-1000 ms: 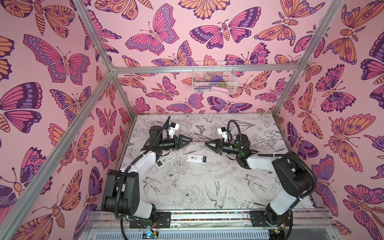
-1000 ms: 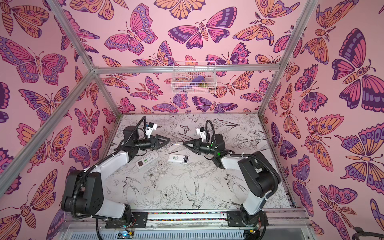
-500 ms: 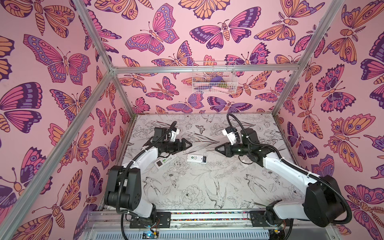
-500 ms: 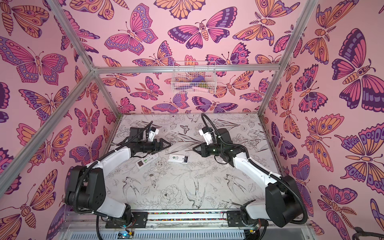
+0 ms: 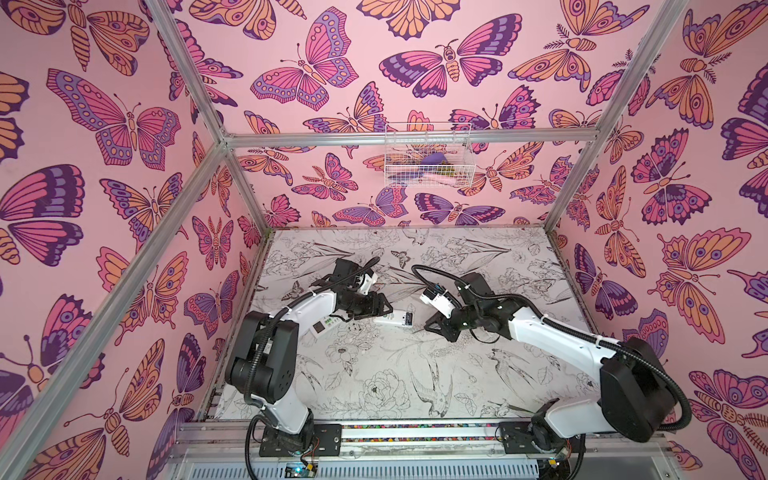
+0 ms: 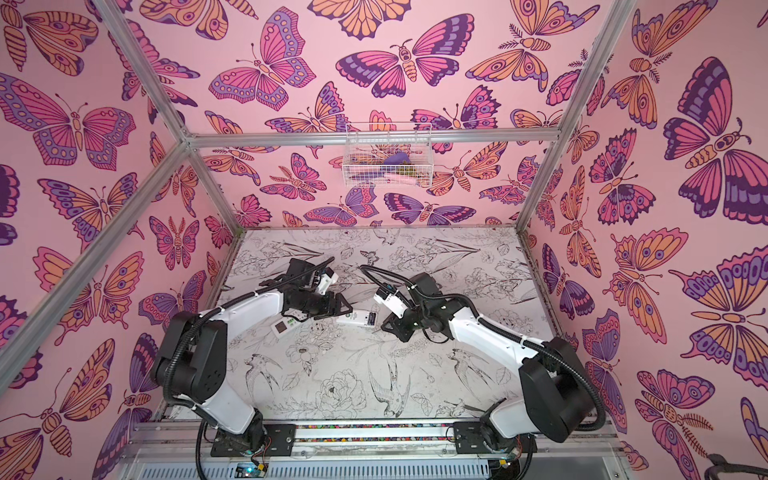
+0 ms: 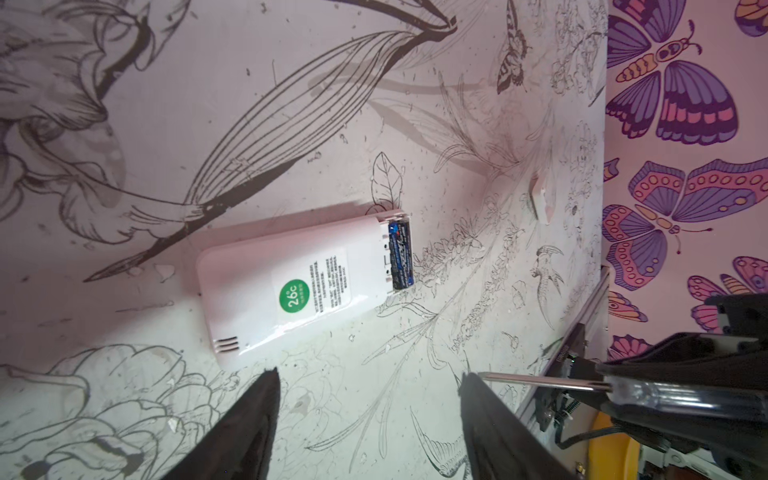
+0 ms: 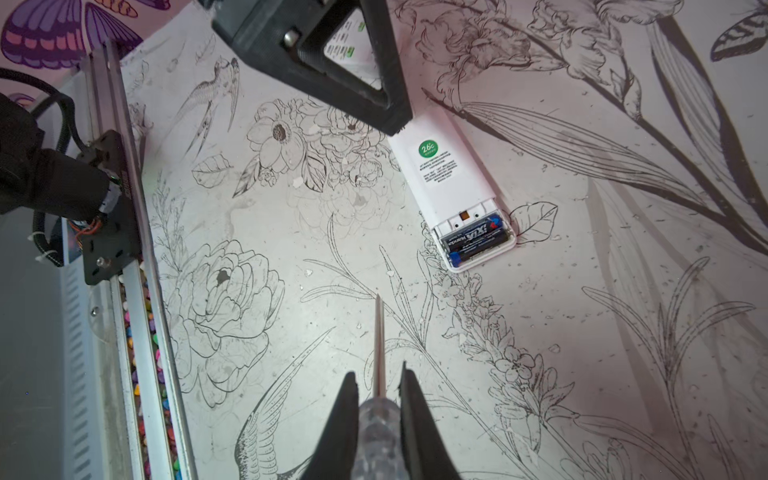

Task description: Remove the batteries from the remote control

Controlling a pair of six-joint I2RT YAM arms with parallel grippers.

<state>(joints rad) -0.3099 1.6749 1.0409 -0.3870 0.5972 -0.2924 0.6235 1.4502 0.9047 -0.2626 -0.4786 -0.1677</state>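
Left gripper (image 7: 368, 376), open-jawed and empty, has come down at the remote (image 8: 449, 174); right gripper (image 8: 378, 370) clamps a screwdriver (image 8: 379, 332). Batteries (image 8: 476, 241) unremoved; prying looks next.

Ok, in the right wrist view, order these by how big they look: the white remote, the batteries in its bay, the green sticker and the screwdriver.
1. white remote
2. screwdriver, though it sits nearest the camera, so its true rank is unsure
3. batteries
4. green sticker
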